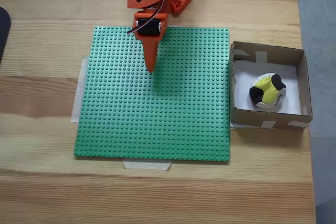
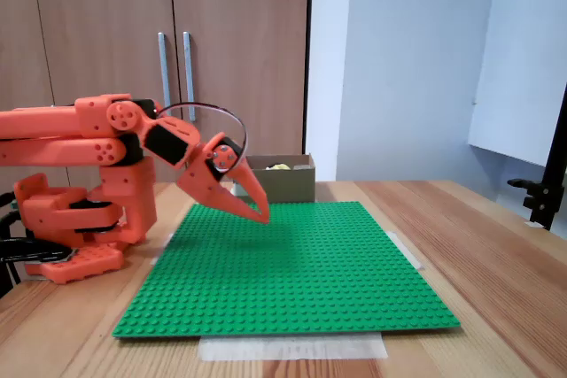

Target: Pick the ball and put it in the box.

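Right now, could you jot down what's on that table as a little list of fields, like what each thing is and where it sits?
ball: yellow, black and white, lying inside the box
box: brown cardboard, white bottom, right of the baseplate in the top-down fixed view
baseplate: green, studded, taped to the table
gripper: orange, jaws together, holding nothing, raised above the baseplate
table: light wood
task status: ball is in the box
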